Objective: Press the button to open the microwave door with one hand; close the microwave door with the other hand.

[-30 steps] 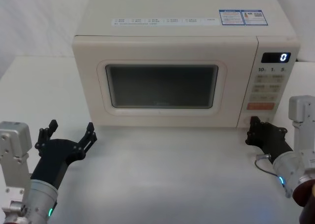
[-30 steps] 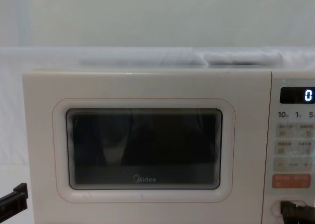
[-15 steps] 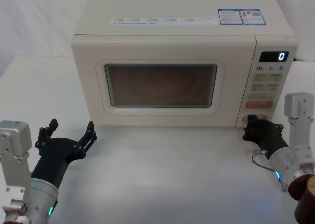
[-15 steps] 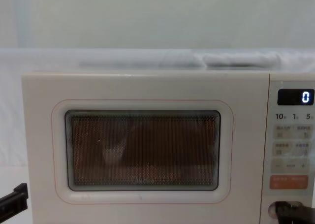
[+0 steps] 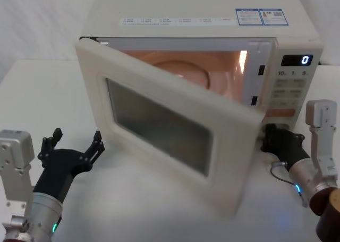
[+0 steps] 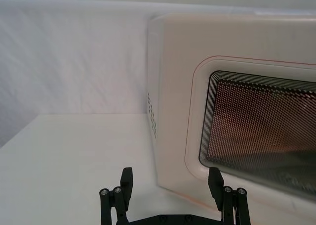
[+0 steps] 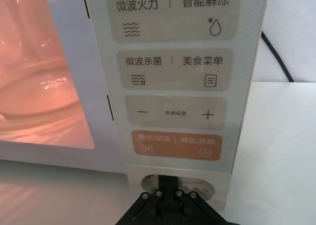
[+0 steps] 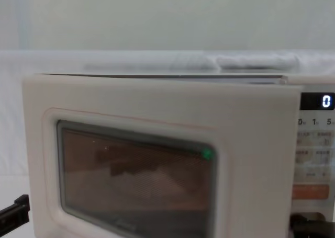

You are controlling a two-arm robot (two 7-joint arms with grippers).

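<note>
Overhead head view, close frontal chest view

The microwave [image 5: 202, 18] sits at the back of the table [image 5: 32, 93], and the microwave door [image 5: 164, 130] swings out toward the robot, hinged on the left, its free edge well forward on the right. Behind the door, the cavity [image 5: 186, 66] is exposed. Right of that is the keypad panel [image 5: 289, 88], and at its foot the button [image 7: 177, 185] (the right gripper [image 5: 273, 138] is pressed up against it). The left gripper [image 5: 71, 149] rests low before the door's hinge side, fingers spread, apart from the door.
</note>
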